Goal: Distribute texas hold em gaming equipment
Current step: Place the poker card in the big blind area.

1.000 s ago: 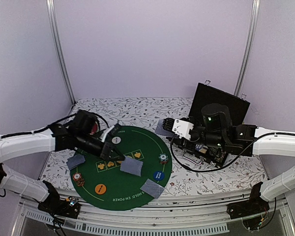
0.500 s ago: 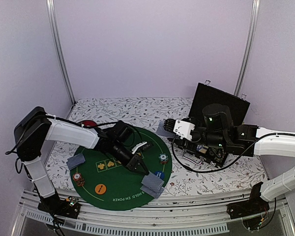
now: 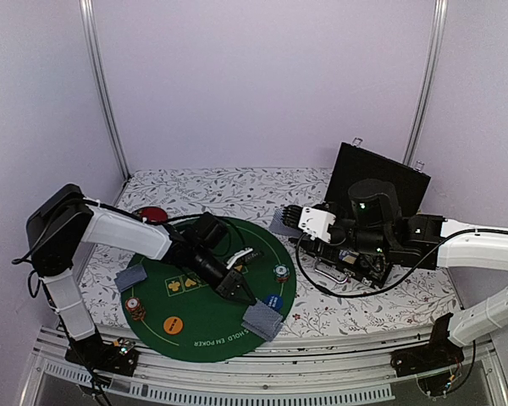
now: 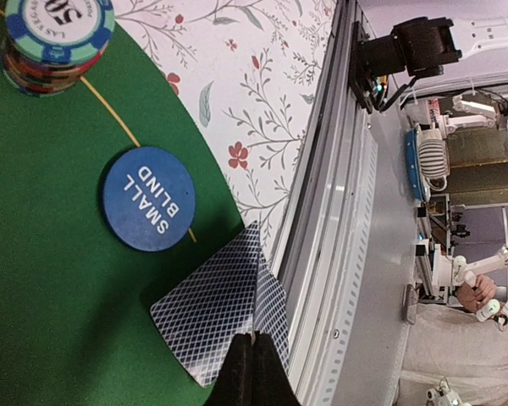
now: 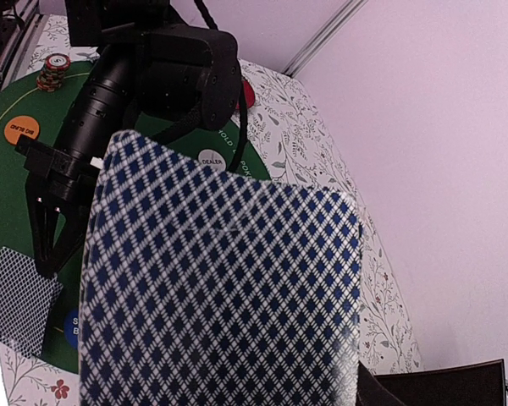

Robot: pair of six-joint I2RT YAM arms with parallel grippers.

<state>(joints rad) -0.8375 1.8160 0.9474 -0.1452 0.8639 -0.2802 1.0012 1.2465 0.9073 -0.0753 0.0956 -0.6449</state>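
A round green mat (image 3: pixel 195 326) lies on a flowered table (image 3: pixel 237 182) between lilac walls (image 3: pixel 237 85). The left gripper (image 3: pixel 241 292), clenched on a card, hangs over another card (image 4: pixel 216 309) at the mat's near right edge, beside a blue button (image 4: pixel 148 199); the right gripper (image 3: pixel 285 222) grasps a deck (image 5: pixel 220 279) off the mat's far right edge.
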